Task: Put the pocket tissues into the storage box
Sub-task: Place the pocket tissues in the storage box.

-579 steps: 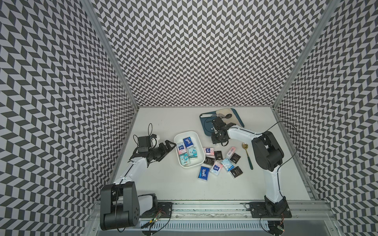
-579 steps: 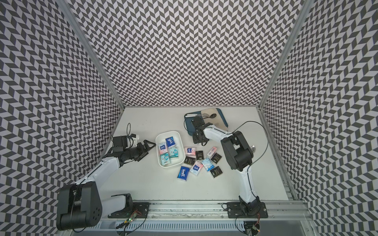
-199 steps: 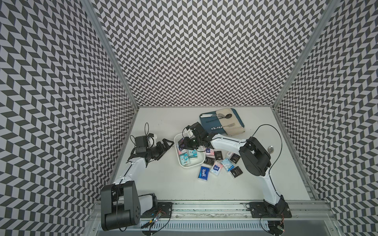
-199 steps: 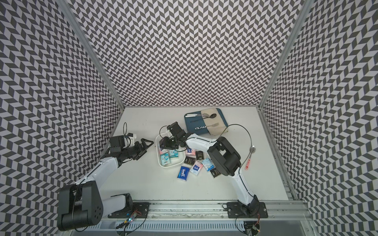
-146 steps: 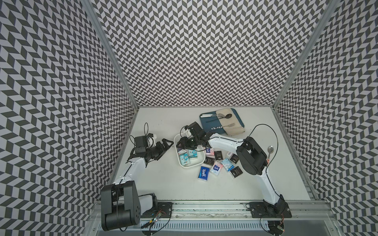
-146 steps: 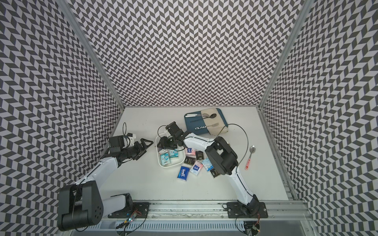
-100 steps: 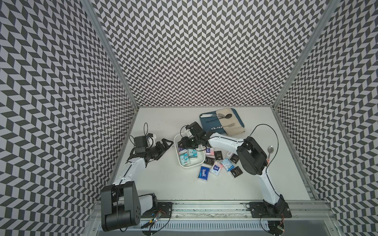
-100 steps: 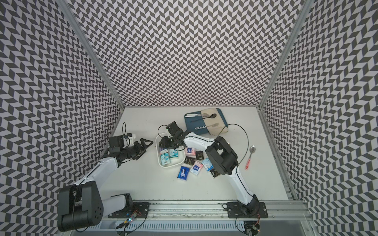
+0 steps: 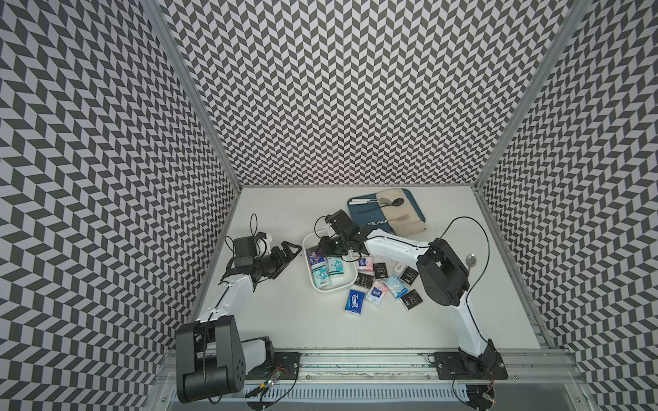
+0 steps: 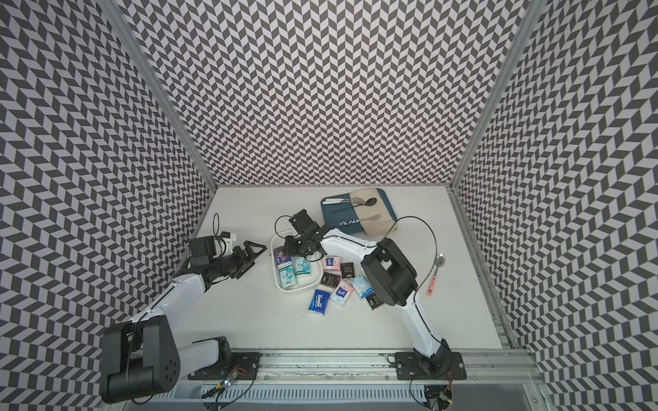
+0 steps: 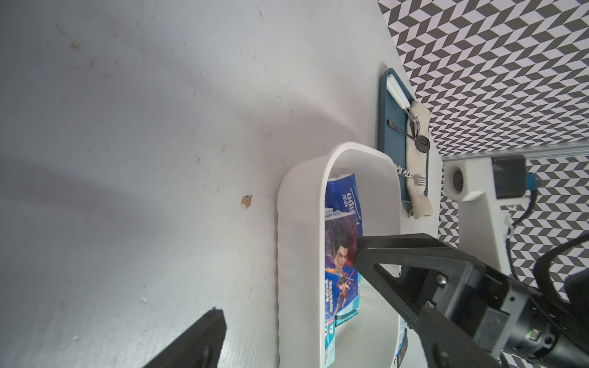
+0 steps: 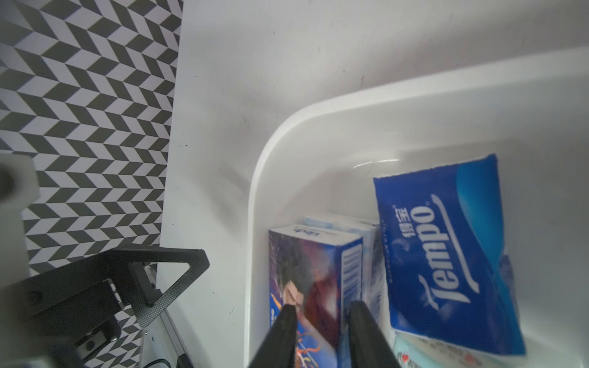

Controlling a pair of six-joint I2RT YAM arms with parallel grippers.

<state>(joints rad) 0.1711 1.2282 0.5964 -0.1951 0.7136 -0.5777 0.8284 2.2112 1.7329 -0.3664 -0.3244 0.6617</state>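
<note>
Light, soft and wrapped in slippery glossy film, so I think best pinched across its flat faces, the cartoon packet stands on edge in the smooth, round-cornered white plastic box, held between the narrow fingers of the right gripper, with other packets lying just outside and the left gripper wide open and empty.

The white and black left arm stretches from the lower left of both top views toward the centre, and its black parallel left gripper has its jaws spread wide. The white right arm reaches leftward from a bent elbow. Its black right gripper pinches an upright dark blue cartoon-printed tissue packet.
</note>
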